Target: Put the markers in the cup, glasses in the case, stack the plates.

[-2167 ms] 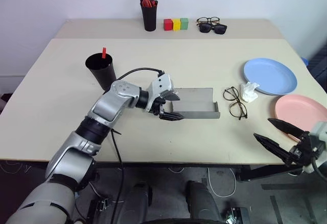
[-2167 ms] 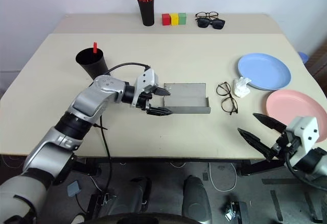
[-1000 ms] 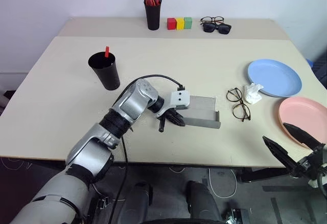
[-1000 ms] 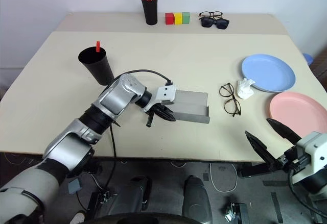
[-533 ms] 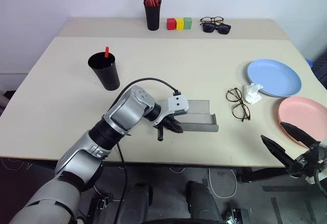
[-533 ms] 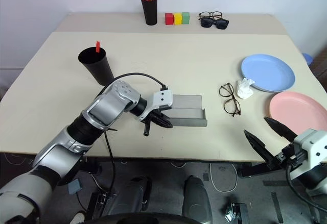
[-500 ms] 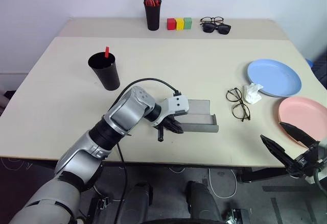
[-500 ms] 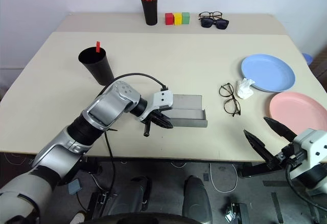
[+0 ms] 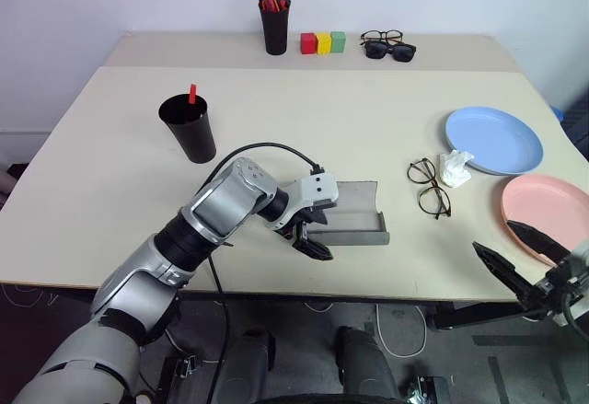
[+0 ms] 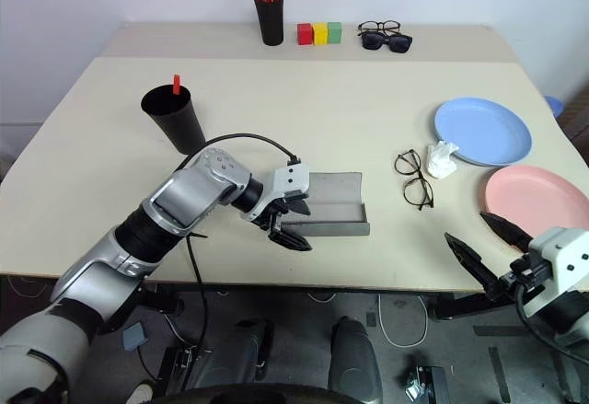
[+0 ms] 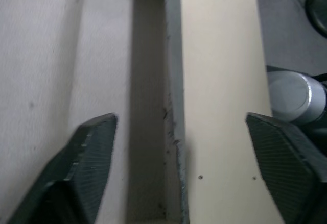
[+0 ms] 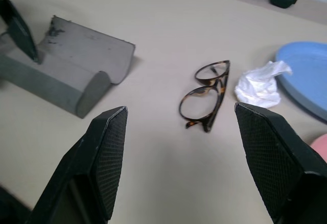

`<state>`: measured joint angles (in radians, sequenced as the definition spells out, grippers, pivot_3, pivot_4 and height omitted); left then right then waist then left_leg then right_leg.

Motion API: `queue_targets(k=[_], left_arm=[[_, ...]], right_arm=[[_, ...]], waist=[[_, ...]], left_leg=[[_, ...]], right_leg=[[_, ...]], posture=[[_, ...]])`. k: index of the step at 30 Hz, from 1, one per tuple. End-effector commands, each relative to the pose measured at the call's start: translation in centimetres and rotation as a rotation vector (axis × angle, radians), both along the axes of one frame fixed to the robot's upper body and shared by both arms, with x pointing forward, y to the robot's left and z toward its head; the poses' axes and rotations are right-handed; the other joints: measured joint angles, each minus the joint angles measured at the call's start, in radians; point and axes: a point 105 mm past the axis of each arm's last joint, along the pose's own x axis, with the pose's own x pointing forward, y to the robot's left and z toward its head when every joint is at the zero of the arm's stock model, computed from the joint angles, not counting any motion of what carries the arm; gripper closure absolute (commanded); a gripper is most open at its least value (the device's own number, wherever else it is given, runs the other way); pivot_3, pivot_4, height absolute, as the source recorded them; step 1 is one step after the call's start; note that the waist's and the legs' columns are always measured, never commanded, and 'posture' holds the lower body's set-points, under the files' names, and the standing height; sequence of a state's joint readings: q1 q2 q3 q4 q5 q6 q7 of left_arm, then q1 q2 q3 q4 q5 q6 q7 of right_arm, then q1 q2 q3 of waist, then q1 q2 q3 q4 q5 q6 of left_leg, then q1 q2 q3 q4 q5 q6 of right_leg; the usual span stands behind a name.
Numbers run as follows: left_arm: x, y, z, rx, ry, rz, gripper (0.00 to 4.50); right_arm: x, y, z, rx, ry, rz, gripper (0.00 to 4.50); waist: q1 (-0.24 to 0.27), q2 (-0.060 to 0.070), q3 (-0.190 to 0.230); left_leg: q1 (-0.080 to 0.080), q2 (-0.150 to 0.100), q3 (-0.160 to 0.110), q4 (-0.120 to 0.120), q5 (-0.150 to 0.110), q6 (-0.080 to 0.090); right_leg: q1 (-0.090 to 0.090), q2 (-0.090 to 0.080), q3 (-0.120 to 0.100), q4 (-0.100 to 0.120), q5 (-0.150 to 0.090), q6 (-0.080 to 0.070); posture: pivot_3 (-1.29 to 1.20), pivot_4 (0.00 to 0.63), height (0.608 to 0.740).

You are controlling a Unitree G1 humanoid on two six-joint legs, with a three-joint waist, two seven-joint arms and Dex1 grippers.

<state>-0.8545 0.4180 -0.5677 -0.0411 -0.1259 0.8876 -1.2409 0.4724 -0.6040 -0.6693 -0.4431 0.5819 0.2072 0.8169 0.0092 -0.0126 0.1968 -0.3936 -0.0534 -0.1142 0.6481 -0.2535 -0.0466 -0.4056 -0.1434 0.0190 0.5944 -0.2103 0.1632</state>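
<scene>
Case (image 9: 354,223) lay open near the desk's (image 9: 110,146) front edge, left gripper (image 10: 293,227) spread beside it, right gripper (image 12: 189,157) spread; next, glasses (image 9: 427,186) right of it required grasping.

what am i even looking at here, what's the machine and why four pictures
It is a humanoid robot with two arms, each ending in a two-fingered black gripper. Two pictures come from its head, looking down at a beige table; two come from cameras on its wrists.

The left gripper is open at the open grey glasses case. The right gripper is open over the table's right front part. Neither holds anything.

On the table: a wide black cup with a red-capped marker, thin-framed eyeglasses, a crumpled white tissue, a light blue plate and a pink plate.
</scene>
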Motion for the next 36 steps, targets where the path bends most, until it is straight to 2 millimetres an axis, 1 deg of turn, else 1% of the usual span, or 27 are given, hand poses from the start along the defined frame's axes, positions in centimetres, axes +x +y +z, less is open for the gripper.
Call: queue_targets(k=[1,2,3,4,5,6,8,9,10,12,15,18,23,29,36], left_arm=[[-0.1,-0.1,3.8,-0.189,-0.139,-0.073,0.55],[0.2,-0.1,4.8,-0.275,-0.185,-0.07,0.55],[0.4,-0.2,6.1,-0.395,-0.274,-0.068,0.55],[0.4,0.3,6.7,-0.457,-0.329,-0.071,0.55],[0.2,1.0,6.7,-0.461,-0.345,-0.09,0.55],[0.0,1.5,6.5,-0.444,-0.327,-0.109,0.55],[-1.5,2.7,8.4,-0.543,-0.148,-0.184,0.55],[-2.0,3.3,9.3,-0.571,-0.095,-0.199,0.55],[-2.2,3.8,10.1,-0.598,-0.079,-0.211,0.55],[-2.3,4.5,10.6,-0.589,-0.098,-0.202,0.55],[-2.7,5.8,10.3,-0.537,-0.137,-0.209,0.55],[-3.3,6.7,9.8,-0.495,-0.176,-0.218,0.55],[-3.9,6.9,9.0,-0.47,-0.205,-0.214,0.55],[-4.9,6.7,8.2,-0.462,-0.218,-0.211,0.55],[-4.9,6.6,7.7,-0.448,-0.247,-0.193,0.55]], right_arm=[[1.3,-0.5,0.5,-0.01,0.002,0.014,1.07],[1.9,-0.8,0.4,-0.01,0.017,0.022,1.07],[2.5,-1.1,0.2,-0.003,0.043,0.033,1.07],[3.2,-1.4,0.1,0.001,0.062,0.043,1.07],[3.9,-1.7,0.1,0.004,0.075,0.053,1.07],[4.5,-1.9,0.2,0.007,0.085,0.06,1.07],[5.8,-2.4,0.1,0.03,0.13,0.082,1.07],[6.5,-2.6,0.0,0.03,0.156,0.091,1.07],[7.1,-2.9,-0.2,0.024,0.181,0.089,1.07],[8.2,-3.5,-0.5,0.011,0.201,0.095,1.07],[9.7,-3.7,-0.9,0.041,0.242,0.121,1.07],[11.2,-3.2,-1.3,0.086,0.279,0.154,1.07],[12.7,-2.3,-2.1,0.114,0.323,0.203,1.07],[14.2,-0.2,-1.9,0.156,0.353,0.281,1.07],[15.4,0.8,-2.0,0.164,0.371,0.314,1.07]], waist=[[-0.004,0.0,0.0],[-0.004,0.0,0.0],[-0.005,0.001,0.0],[-0.003,0.001,0.0],[-0.005,0.0,0.0],[-0.006,0.001,0.0],[-0.006,0.001,0.0],[-0.006,0.001,0.0],[-0.006,0.001,0.0],[-0.007,0.0,0.001],[-0.01,0.001,0.0],[-0.024,0.001,0.0],[-0.028,0.001,0.001],[-0.03,0.001,0.001],[-0.026,0.002,0.001]], left_leg=[[0.0,0.0,0.0,0.0,0.0,0.0],[0.0,0.0,0.0,0.0,0.0,0.0],[0.0,0.0,0.001,0.0,0.0,0.0],[0.001,0.0,0.001,0.0,0.0,0.0],[0.001,0.0,0.001,0.0,0.0,0.0],[0.001,0.0,0.001,0.0,0.0,0.0],[0.001,0.0,0.002,0.0,0.0,0.0],[0.001,0.0,0.001,0.0,0.0,0.0],[0.001,0.0,0.001,0.001,0.0,0.0],[0.001,0.0,0.001,0.001,0.0,0.0],[0.001,0.0,0.001,0.0,0.0,0.0],[0.001,0.0,0.001,-0.001,0.0,0.0],[0.001,0.0,0.001,0.0,0.0,0.0],[0.002,0.0,0.001,0.0,0.0,0.0],[0.002,0.0,0.001,0.0,0.0,0.0]], right_leg=[[0.0,0.0,0.0,0.0,0.0,0.0],[0.0,0.0,0.001,0.0,0.001,-0.001],[0.0,0.0,0.001,0.0,0.001,-0.001],[0.001,0.0,0.001,-0.001,0.001,-0.001],[0.001,-0.001,0.001,0.0,0.003,-0.004],[0.001,0.0,0.001,0.0,0.003,-0.005],[0.001,0.0,0.001,0.0,0.003,-0.005],[0.0,0.0,0.001,0.001,0.003,-0.005],[0.0,0.0,0.001,0.001,0.003,-0.005],[0.001,0.0,0.001,0.0,0.003,-0.005],[0.001,0.0,0.001,0.0,0.003,-0.004],[0.001,0.0,0.001,0.0,0.004,-0.001],[0.001,0.0,0.001,0.001,0.005,-0.001],[0.001,0.0,0.002,0.002,0.005,-0.001],[0.001,0.0,0.001,0.001,0.005,-0.001]], posture=[[0.0,0.15,0.739],[0.0,0.15,0.739],[0.0,0.15,0.739],[0.0,0.15,0.739],[0.0,0.15,0.739],[0.0,0.15,0.739],[0.0,0.15,0.739],[0.0,0.15,0.739],[0.0,0.15,0.739],[0.0,0.15,0.739],[0.0,0.15,0.739],[0.0,0.15,0.739],[0.0,0.15,0.739],[0.0,0.15,0.739],[0.0,0.15,0.739]])
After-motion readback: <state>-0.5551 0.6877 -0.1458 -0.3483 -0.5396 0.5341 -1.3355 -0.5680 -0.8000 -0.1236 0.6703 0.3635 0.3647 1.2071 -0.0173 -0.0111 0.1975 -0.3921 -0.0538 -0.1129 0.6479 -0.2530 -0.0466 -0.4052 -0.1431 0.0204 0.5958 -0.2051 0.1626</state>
